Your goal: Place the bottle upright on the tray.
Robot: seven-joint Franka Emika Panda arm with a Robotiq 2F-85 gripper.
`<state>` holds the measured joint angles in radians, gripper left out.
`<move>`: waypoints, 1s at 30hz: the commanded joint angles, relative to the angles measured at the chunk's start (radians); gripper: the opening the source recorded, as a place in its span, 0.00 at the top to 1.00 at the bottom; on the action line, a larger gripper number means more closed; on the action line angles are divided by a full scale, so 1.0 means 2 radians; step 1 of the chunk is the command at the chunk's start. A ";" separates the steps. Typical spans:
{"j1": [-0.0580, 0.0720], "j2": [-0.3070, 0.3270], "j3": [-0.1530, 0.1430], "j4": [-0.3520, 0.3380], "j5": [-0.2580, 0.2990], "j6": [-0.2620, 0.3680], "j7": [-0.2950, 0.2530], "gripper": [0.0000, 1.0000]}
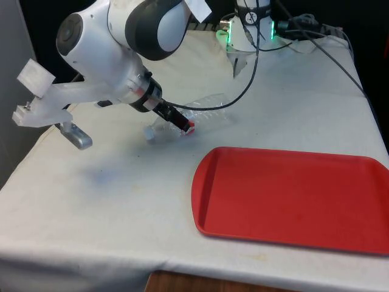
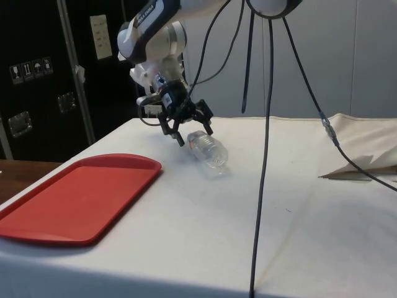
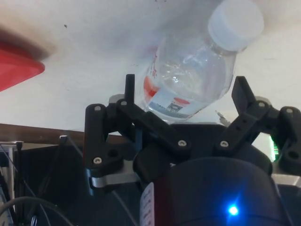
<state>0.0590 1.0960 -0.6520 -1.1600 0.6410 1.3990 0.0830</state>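
The bottle [image 2: 208, 149] is lying on its side on the white cloth [image 2: 298, 205], clear plastic, empty-looking, with a white cap [image 3: 236, 23] and a label carrying red patches. It is sitting just ahead of my gripper [image 2: 188, 126], its body reaching in between my two fingers while the cap end is pointing away from me. In my wrist view I am seeing the label end of the bottle [image 3: 193, 75] framed by my fingertips [image 3: 130, 87], one on each side, with daylight showing between each tip and the plastic. My jaws are standing spread wide and are grasping nothing; I am not pressing on the bottle, though the side view cannot settle whether one tip is brushing it.

In the front view my gripper [image 1: 181, 125] is angling down low over the cloth, right over the middle of the bottle [image 1: 203, 115], which is stretching away from me across the table.

The red tray [image 1: 292, 198] is lying flat on the cloth well apart from my jaws, off to the front view's right and nearer that camera, and it is carrying nothing. In the side view the tray [image 2: 80, 195] is sitting beyond my fingers on the side away from the bottle. A black cable [image 2: 268, 155] is hanging down from my arm near the bottle.
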 commanded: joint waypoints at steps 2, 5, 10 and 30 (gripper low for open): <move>-0.001 0.001 0.001 -0.001 0.003 0.001 0.005 0.00; 0.000 0.003 0.002 0.000 0.004 0.001 0.009 0.00; 0.002 0.004 0.000 -0.001 0.004 0.002 0.010 0.00; 0.003 0.007 0.002 0.000 0.010 0.003 0.033 0.00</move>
<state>0.0670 1.1070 -0.6520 -1.1630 0.6560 1.4050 0.1430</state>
